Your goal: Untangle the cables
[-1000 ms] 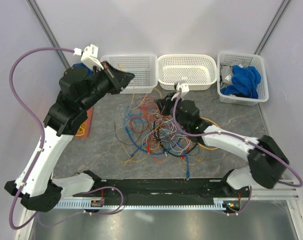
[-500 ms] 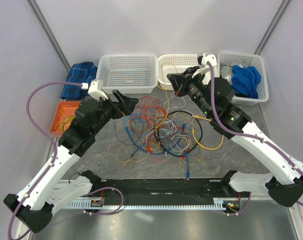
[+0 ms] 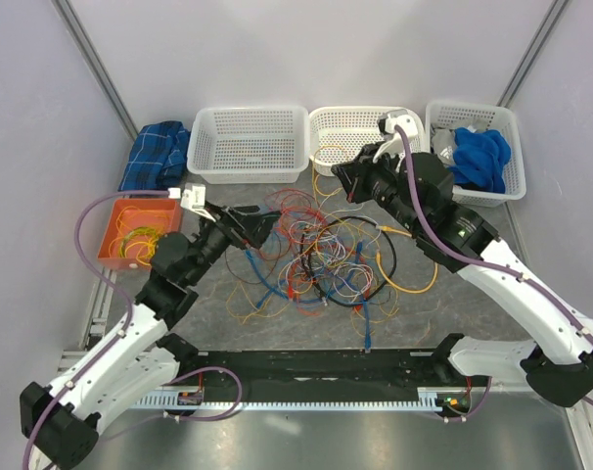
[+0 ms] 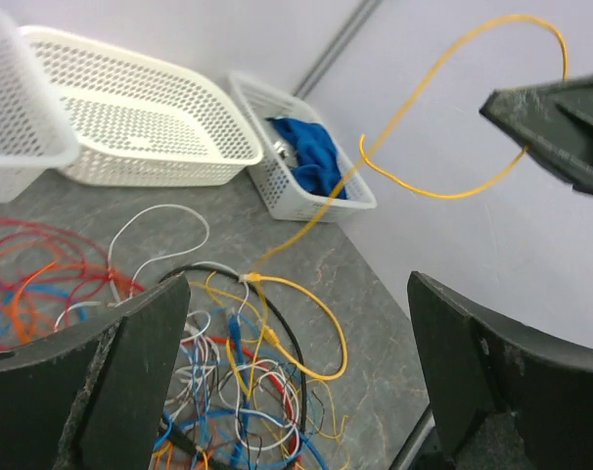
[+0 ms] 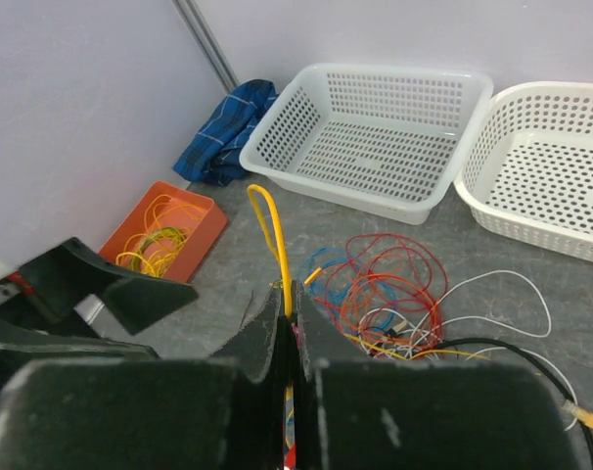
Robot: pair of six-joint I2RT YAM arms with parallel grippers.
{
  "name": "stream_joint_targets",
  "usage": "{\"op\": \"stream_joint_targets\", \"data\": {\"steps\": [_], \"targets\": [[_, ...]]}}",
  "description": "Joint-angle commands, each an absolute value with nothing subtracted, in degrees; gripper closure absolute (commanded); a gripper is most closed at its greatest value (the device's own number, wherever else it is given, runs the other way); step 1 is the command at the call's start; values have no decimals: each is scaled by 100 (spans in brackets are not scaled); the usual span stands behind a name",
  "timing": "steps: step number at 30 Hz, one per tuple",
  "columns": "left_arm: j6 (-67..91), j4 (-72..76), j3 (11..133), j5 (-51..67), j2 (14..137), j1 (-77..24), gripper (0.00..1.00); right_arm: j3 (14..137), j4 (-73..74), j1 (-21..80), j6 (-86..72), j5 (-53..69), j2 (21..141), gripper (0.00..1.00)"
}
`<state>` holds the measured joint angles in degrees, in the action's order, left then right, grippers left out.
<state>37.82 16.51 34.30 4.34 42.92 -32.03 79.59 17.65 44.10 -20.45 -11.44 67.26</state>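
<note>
1. The light is bright, even and diffuse, probably from overhead. The pale walls [image 3: 277, 49] show no hard glare.
2. Shadows are soft and faint beneath the white baskets [image 3: 252, 111] and the arms on the grey table [image 3: 424, 318].
3. The metal sheet [image 3: 306, 436] at the near edge carries a dull sheen.
4. In the left wrist view, the fingers [image 4: 111, 372] of the left gripper [image 4: 298, 284] are dark and blurred, while the yellow cable [image 4: 435, 196] is sharp.
5. In the right wrist view, the fingers [image 5: 262, 338] of the right gripper [image 5: 287, 294] are out of focus and the baskets are crisp.
</note>
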Motion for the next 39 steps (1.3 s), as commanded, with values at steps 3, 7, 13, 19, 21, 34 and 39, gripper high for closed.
{"op": "stream_joint_targets", "data": {"steps": [3, 7, 13, 19, 21, 34, 39], "targets": [[2938, 4744, 2603, 1266, 4833, -3454, 0, 8525, 2100, 4421, -2496, -791, 6618, 100], [2821, 5712, 2408, 1397, 5351, -3559, 0, 8744, 2276, 4412, -2593, -677, 6653, 100], [2681, 6178, 2856, 1441, 6309, -3700, 0, 8868, 2399, 4421, -2698, -396, 6706, 100], [2566, 6372, 3489, 1450, 7276, -3744, 9, 8824, 2426, 4421, -2716, -273, 6653, 100], [2619, 6555, 3647, 1450, 7548, -3744, 13, 8816, 2461, 4421, -2716, -272, 6627, 100], [2883, 5832, 3841, 1636, 7623, -3788, 98, 8491, 2488, 4430, -2576, -430, 6347, 80], [2742, 1880, 4813, 126, 6540, -3771, 98, 7842, 2329, 4421, -2514, -1010, 5942, 17]]}}
